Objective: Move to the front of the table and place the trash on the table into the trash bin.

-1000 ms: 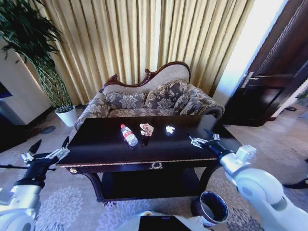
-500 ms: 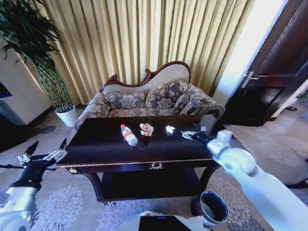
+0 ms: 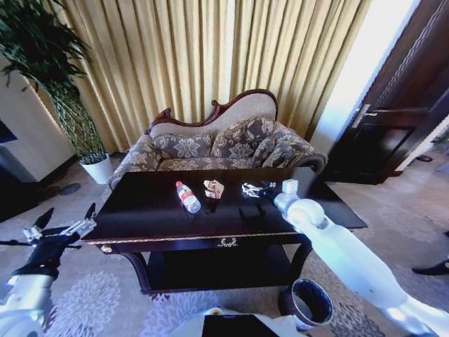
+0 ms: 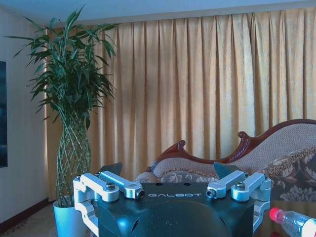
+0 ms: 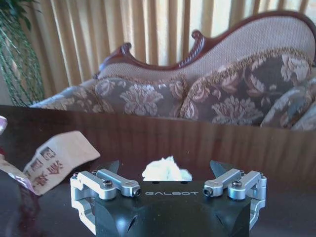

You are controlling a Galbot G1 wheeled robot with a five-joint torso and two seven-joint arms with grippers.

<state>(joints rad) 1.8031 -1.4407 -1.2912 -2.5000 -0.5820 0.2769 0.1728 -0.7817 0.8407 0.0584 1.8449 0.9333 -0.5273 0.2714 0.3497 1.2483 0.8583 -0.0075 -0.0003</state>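
On the dark glossy table (image 3: 140, 210) lie a clear bottle (image 3: 187, 197) with a red cap, a pinkish-white wrapper wad (image 3: 214, 188) and a white paper wad (image 5: 167, 171). My right gripper (image 3: 251, 189) reaches over the table's back right part. In the right wrist view it (image 5: 167, 168) is open, with the paper wad just ahead between its two fingers and the wrapper (image 5: 54, 158) off to one side. To the left of the table, my left gripper (image 3: 63, 226) hangs open and holds nothing. The dark round trash bin (image 3: 311, 302) stands on the floor by the table's front right leg.
A floral sofa (image 3: 217, 144) stands right behind the table, before gold curtains. A tall plant in a white pot (image 3: 98, 168) is at the back left, a dark door (image 3: 400, 105) at the right. Patterned carpet covers the floor.
My right arm has swung left across the table, from its right edge to the white paper wad. The left arm has shifted slightly and stays open.
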